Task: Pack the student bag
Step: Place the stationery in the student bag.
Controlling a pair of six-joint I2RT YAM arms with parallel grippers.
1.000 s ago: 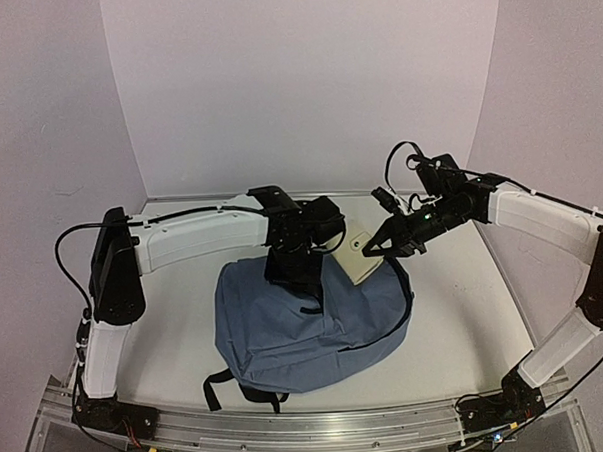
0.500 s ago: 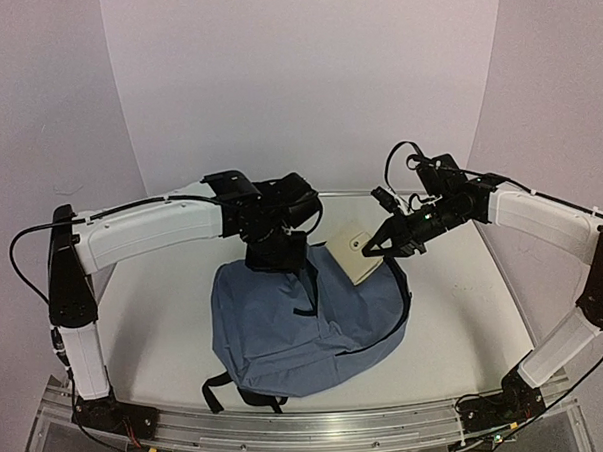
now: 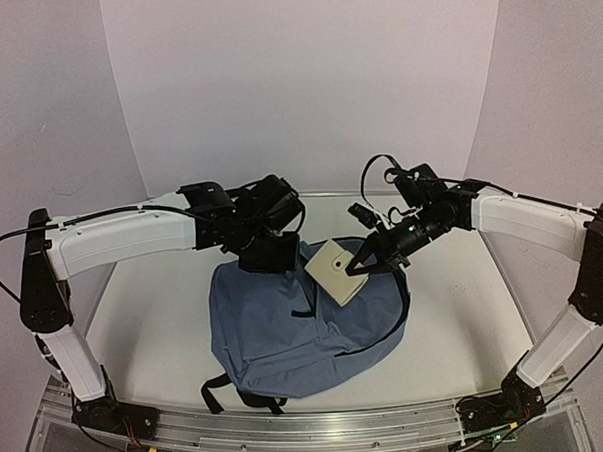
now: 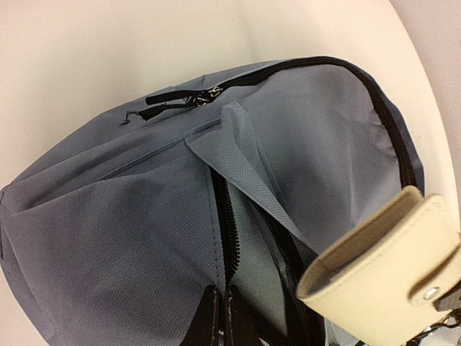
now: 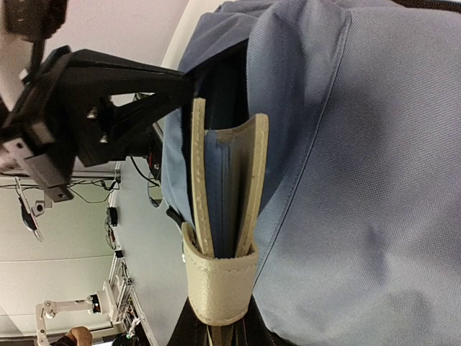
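Now, notebook right at the bag's mouth!
See the left claw (image 3: 267, 256) clamped tight on the student bag (image 3: 286, 332) by its zipper edge (bag lying on the desk (image 3: 456, 329)); the right claw (image 3: 359, 269) pinches a beige notebook (image 3: 334, 272), tilted over the opening.

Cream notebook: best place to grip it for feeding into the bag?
Grip the snap-strap edge of the cream notebook, pinching across both covers from the right, as the right gripper does. It is thin and flat, the strap keeps the covers shut, and the opposite edge is free to enter the student bag opening, held up by the left gripper.
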